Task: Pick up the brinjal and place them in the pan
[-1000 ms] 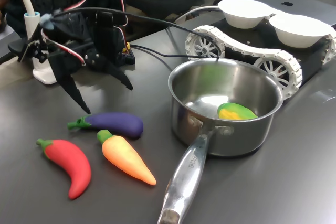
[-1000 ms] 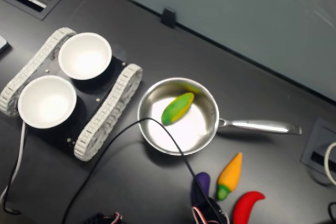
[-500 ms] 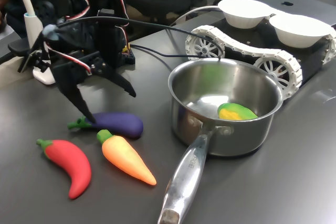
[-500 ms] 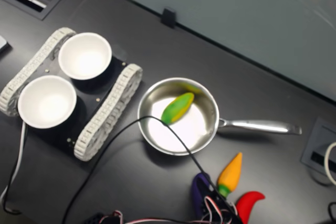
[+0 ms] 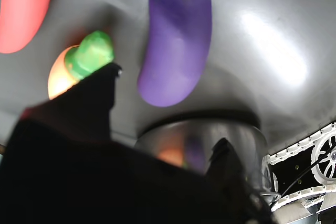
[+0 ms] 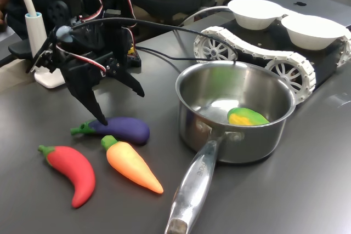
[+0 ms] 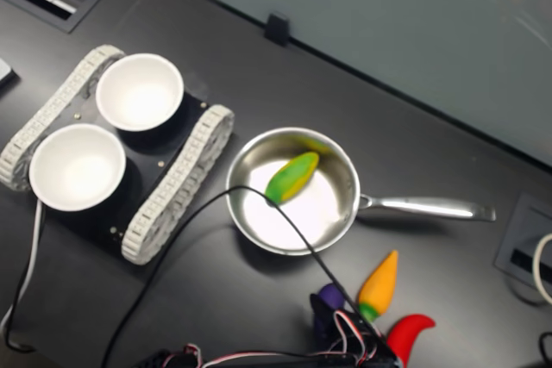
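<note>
Brinjal (image 6: 119, 129) lies on the worktop, ungrasped, my pincer (image 6: 122, 105) spread above it; lifting into the pan (image 6: 237, 114) remains.

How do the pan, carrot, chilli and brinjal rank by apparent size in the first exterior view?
1. pan, clearly largest
2. chilli and carrot, too alike to separate
3. brinjal, looks slightly smaller, though it lies farther from the camera, so this is unsure

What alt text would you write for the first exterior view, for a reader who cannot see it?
An open black pincer hangs above a purple brinjal lying on a dark table, beside an orange carrot and a red chilli. To the first exterior view's right stands a steel pan holding a green-yellow toy.
</note>
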Controlling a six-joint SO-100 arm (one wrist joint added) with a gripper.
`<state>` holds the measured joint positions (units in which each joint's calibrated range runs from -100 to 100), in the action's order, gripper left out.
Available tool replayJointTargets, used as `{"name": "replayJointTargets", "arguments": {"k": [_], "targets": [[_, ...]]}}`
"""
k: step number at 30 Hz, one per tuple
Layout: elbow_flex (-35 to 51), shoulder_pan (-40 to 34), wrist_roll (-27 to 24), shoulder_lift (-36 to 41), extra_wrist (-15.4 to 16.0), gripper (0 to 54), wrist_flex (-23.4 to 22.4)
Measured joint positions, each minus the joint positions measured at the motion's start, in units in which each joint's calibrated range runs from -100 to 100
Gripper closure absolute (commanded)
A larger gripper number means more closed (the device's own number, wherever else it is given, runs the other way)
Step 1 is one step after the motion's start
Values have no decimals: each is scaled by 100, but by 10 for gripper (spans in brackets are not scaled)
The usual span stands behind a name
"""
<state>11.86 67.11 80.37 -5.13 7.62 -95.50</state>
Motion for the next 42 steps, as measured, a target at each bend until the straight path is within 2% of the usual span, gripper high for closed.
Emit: {"name": "replayJointTargets", "arguments": {"k": [7, 23, 29, 36, 42], "targets": [[-81, 0, 98, 0, -28, 143, 0], [-299, 0, 513, 0, -542, 144, 51], [-606, -11, 640, 0, -725, 147, 323], [-842, -319, 645, 0, -771, 153, 714], [-842, -374, 645, 0, -863, 162, 858]]}}
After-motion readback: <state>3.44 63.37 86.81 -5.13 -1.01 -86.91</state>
